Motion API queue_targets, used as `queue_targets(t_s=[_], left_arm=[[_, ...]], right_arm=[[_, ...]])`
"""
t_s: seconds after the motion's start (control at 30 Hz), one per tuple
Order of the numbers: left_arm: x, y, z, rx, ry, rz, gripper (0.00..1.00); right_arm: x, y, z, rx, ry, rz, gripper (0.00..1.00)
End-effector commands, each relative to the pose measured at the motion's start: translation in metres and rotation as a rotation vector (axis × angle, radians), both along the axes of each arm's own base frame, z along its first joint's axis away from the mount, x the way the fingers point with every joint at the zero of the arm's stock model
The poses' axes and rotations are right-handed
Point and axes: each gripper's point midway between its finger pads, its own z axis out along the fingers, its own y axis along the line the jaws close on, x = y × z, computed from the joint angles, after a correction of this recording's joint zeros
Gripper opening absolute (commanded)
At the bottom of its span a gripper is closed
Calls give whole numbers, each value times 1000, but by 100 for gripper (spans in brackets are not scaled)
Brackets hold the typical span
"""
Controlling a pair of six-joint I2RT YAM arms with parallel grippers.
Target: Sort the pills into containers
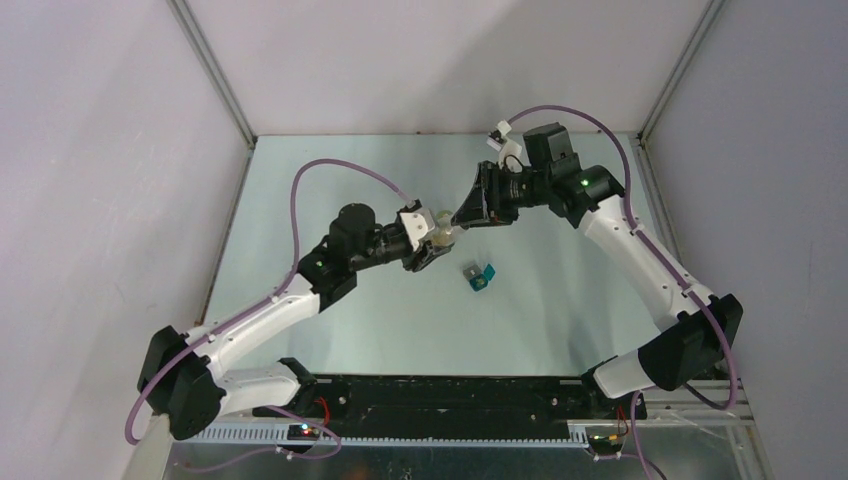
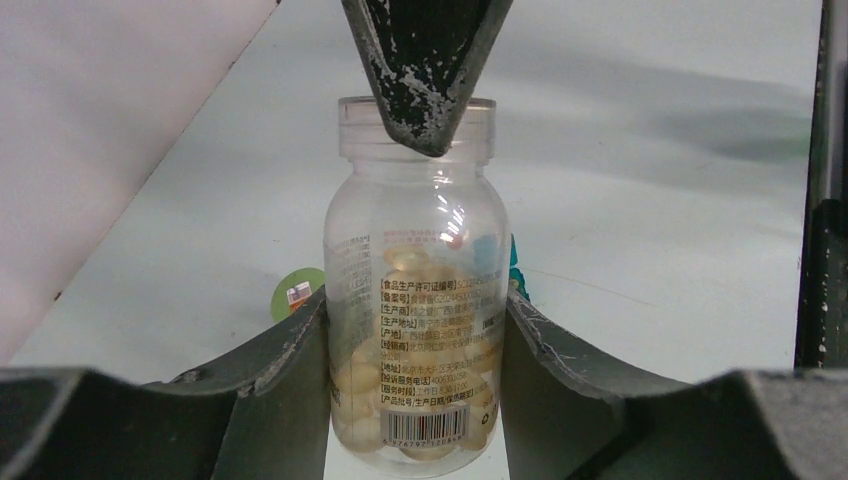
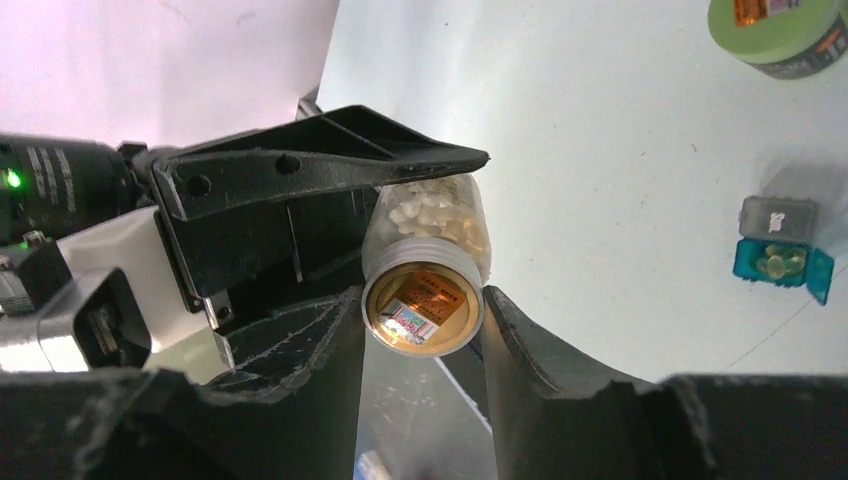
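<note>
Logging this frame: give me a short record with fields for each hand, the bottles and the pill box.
left hand: shut on the body of the clear bottle, pale pills inside
right hand: shut on that bottle's orange-topped cap
green-topped bottle: on the table, untouched
teal pill box: open on the table, yellowish pills inside

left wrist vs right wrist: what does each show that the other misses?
Left wrist only: the printed side label and barcode on the pill bottle. Right wrist only: its orange top and yellow capsules in the open teal pill box. Both: that bottle clamped by left gripper and right gripper, and the green-topped container.
</note>
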Motion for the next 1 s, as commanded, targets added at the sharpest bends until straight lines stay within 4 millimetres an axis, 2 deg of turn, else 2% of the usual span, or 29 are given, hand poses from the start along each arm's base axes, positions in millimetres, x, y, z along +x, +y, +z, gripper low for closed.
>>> queue_targets(t_s=[0.0, 0.07, 0.17, 0.23, 0.27, 0.33, 0.4, 0.47, 0.57, 0.63, 0.77, 0.83, 0.97], left_arm=[[-8, -15, 55, -160, -132, -60, 0], [-8, -15, 51, -154, -127, -58, 0], [-9, -15, 45, -148, -116, -57, 0], [-9, -14, 39, -140, -105, -55, 0], [-10, -13, 35, -136, -97, -53, 0], [-9, -12, 31, -133, -85, -50, 0], [-7, -12, 28, -137, -64, -44, 0], [-6, -13, 31, -169, -37, -43, 0], [-8, -15, 38, -216, -22, -56, 0], [-9, -15, 40, -224, -26, -64, 0], [-12, -14, 44, -221, -26, -86, 0], [-14, -14, 45, -220, -26, -97, 0], [-17, -13, 51, -229, -36, -113, 0]], right_arm=[[11, 18, 9, 32, 90, -110, 38], [15, 15, 8, 37, 129, -158, 40], [19, 11, 20, 77, 116, -198, 47], [21, 10, 33, 123, 85, -183, 60], [21, 9, 41, 144, 45, -173, 71], [21, 5, 56, 172, -37, -152, 85], [17, 3, 70, 207, -117, -120, 93], [14, 1, 75, 236, -171, -88, 96], [20, -6, 65, 207, -204, -95, 97], [21, -11, 62, 173, -284, -64, 98], [13, -18, 60, 115, -435, 26, 98], [9, -20, 58, 95, -476, 63, 98], [17, -25, 53, 57, -490, 30, 98]])
